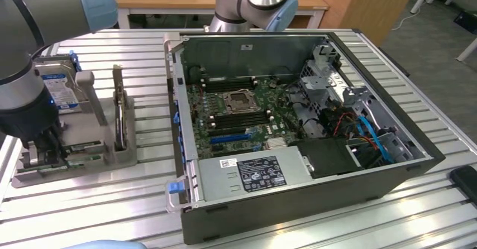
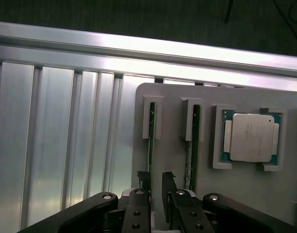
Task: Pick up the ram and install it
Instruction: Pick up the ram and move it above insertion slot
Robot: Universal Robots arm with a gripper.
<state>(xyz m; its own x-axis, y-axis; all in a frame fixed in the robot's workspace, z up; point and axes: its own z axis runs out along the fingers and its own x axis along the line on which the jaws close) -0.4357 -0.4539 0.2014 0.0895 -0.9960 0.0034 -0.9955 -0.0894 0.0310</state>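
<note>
Two rams stand on edge in slots of a grey holder [image 2: 173,136]; each is a thin green stick. In the wrist view my gripper [image 2: 156,178] hangs just over the end of one ram [image 2: 151,143], with its dark fingertips [image 2: 143,180] on either side of the stick's line and a gap between them. The other ram [image 2: 193,145] stands one slot over. In the exterior view my gripper [image 1: 46,145] is low over the near end of the holder [image 1: 100,145], at that view's left.
A square silver processor [image 2: 251,137] lies in a pocket of the holder beside the rams. A hard drive [image 1: 60,87] stands at the holder's far end. The open computer case [image 1: 298,137] with its motherboard [image 1: 238,109] fills the middle of the slatted metal table [image 1: 89,204].
</note>
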